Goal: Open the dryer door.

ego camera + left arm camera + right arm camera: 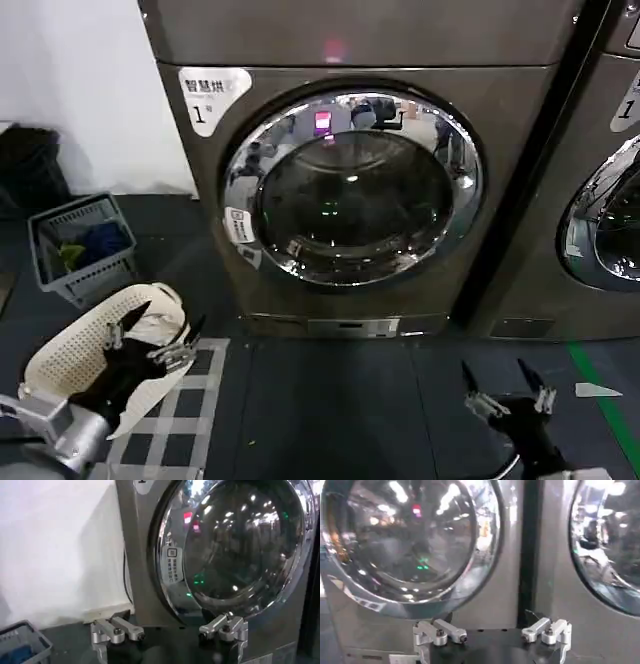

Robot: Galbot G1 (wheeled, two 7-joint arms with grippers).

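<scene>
The dryer door [352, 187] is a round porthole with a shiny chrome ring and dark glass, shut flush against the grey machine front. It also fills much of the left wrist view [235, 545] and the right wrist view [410, 540]. My left gripper [160, 335] hangs low at the left, open, over the floor in front of the machine, well short of the door. My right gripper [505, 385] is low at the right, open too, with nothing between its fingers. Both sets of jaws stand wide apart in the wrist views [171, 632] [492, 635].
A white perforated laundry basket [70, 365] lies on the floor under my left arm. A grey crate [80, 245] with clothes stands by the white wall at the left. A second machine with its own porthole [605, 225] stands at the right.
</scene>
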